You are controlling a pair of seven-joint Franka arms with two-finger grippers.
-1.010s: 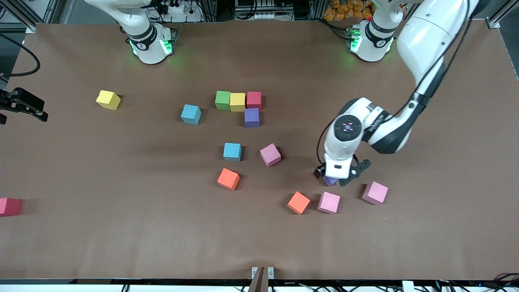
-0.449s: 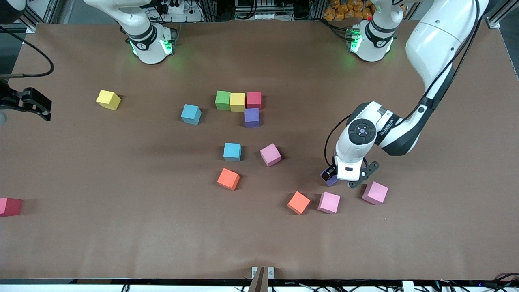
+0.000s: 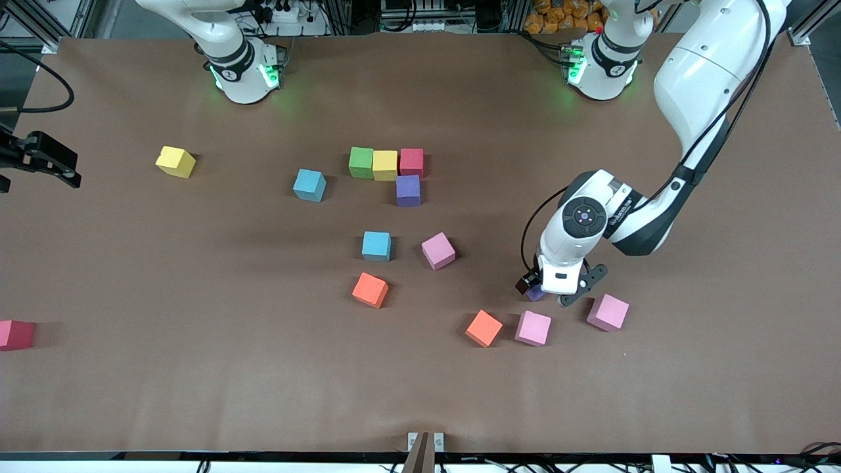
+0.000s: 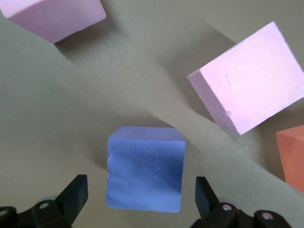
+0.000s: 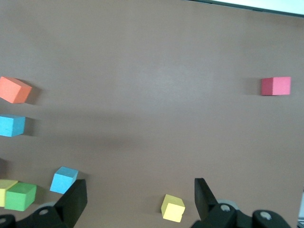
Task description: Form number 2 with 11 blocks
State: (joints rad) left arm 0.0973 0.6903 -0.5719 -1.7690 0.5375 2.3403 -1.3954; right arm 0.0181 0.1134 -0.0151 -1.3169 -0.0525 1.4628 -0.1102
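Observation:
Green (image 3: 361, 162), yellow (image 3: 385, 165) and red (image 3: 412, 161) blocks sit in a row, with a purple block (image 3: 408, 190) touching the red one on the side nearer the front camera. My left gripper (image 3: 537, 290) is low over a second purple block (image 3: 535, 295). In the left wrist view that block (image 4: 145, 168) lies between the open fingers (image 4: 76, 192) of the left gripper (image 4: 140, 194), with a gap on each side. My right gripper (image 5: 140, 202) hangs open and empty high over the right arm's end of the table.
Loose blocks lie around: pink (image 3: 608, 312) and pink (image 3: 533, 328) beside the left gripper, orange (image 3: 484, 328), pink (image 3: 438, 251), light blue (image 3: 376, 246), orange (image 3: 370, 290), light blue (image 3: 309, 185), yellow (image 3: 175, 161), and red (image 3: 16, 334) at the table's edge.
My left hand has shifted slightly toward the left arm's end of the table and turned over the purple block. The block has stayed in place. The fingers have stayed open.

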